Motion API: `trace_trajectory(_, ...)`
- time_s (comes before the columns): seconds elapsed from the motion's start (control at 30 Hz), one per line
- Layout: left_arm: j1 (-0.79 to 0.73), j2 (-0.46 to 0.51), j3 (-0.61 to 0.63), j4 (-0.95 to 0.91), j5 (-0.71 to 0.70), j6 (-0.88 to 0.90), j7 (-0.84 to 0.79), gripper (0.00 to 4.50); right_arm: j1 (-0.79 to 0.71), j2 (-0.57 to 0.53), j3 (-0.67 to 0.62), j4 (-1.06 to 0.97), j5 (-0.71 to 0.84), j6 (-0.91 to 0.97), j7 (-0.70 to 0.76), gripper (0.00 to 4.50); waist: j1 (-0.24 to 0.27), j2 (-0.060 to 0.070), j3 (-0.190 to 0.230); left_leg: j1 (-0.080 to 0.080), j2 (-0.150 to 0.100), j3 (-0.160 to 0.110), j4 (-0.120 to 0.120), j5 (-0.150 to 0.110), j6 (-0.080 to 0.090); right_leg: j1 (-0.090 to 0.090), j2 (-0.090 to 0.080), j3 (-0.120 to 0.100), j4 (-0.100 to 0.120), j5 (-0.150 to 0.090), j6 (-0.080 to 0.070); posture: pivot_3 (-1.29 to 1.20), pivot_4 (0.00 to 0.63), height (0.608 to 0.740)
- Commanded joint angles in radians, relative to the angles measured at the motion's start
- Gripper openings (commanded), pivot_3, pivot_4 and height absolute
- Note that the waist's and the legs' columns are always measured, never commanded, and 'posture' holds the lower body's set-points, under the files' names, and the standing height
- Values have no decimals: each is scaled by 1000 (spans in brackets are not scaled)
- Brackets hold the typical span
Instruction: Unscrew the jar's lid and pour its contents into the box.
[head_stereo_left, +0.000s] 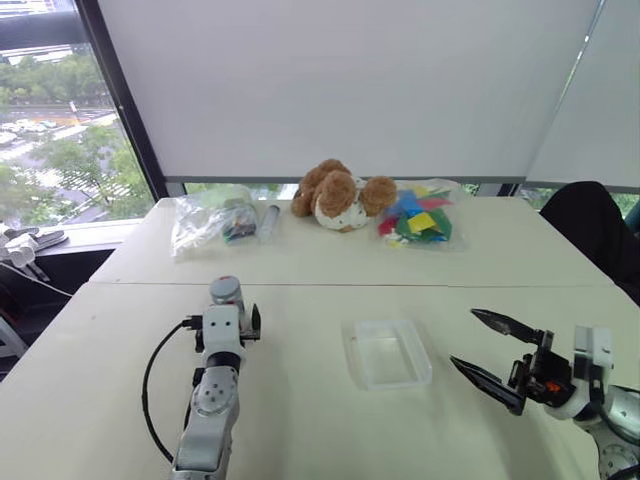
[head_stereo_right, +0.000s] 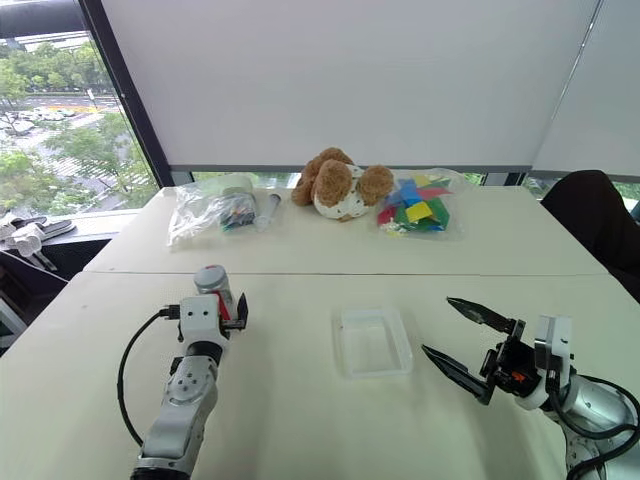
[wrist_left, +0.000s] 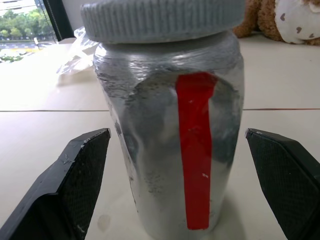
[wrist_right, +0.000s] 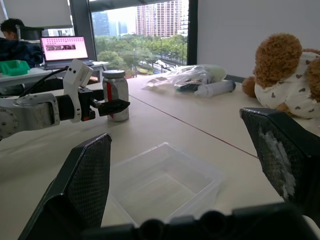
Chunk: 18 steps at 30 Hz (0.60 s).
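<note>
No legible text, brand, number or sign is present. The jar (wrist_left: 167, 140) carries only a plain red stripe (wrist_left: 196, 150). The laptop screen (wrist_right: 64, 48) shows content too small to read.

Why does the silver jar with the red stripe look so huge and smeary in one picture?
Left wrist view: the whitish-silver jar stands very close between the black fingers, so it looms large. Left eye view: bright window daylight, the jar small and sharper.
</note>
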Motion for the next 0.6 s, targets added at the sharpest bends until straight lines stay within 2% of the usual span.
trace_trajectory(0.03,-20,20,21,-1,-4,-41,-4,3101,12,4,-25,-49,16,-11,-6,4500,-1,0,0,0,0,0,0,0,0,0,0,0,0,0,0,0,150,740)
trace_trajectory(0.07,-20,24,23,2,-6,-43,-6,2605,15,5,-24,-51,15,-12,-8,4500,-1,0,0,0,0,0,0,0,0,0,0,0,0,0,0,0,150,740)
trace_trajectory(0.1,-19,27,25,3,-9,-47,-10,2506,17,6,-23,-52,15,-13,-9,4500,-1,0,0,0,0,0,0,0,0,0,0,0,0,0,0,0,150,740)
trace_trajectory(0.27,12,58,28,-10,-34,-72,-61,2469,22,12,-15,-58,9,-17,-16,4500,-2,0,0,0,0,0,0,0,0,0,0,0,0,0,0,0,150,740)
trace_trajectory(0.33,30,79,43,-21,-91,-101,-128,2469,23,13,-14,-62,7,-16,-19,4500,-2,0,0,0,0,0,0,0,0,0,0,0,0,0,0,0,150,740)
trace_trajectory(0.4,67,162,81,-55,-260,-151,-357,2469,27,11,-21,-63,4,-18,-22,4500,-5,0,0,0,0,0,0,0,0,-1,0,0,0,0,0,0,150,740)
trace_trajectory(0.47,89,263,130,-70,-420,-118,-574,2469,31,5,-34,-63,6,-18,-23,4500,-6,0,0,0,2,0,-1,0,0,-1,0,0,0,0,0,0,150,740)
trace_trajectory(0.6,85,440,132,-58,-551,-18,-860,2469,41,-8,-52,-68,11,-14,-24,4500,-2,1,0,0,3,0,-1,0,0,-2,0,0,1,-2,-4,0,150,740)
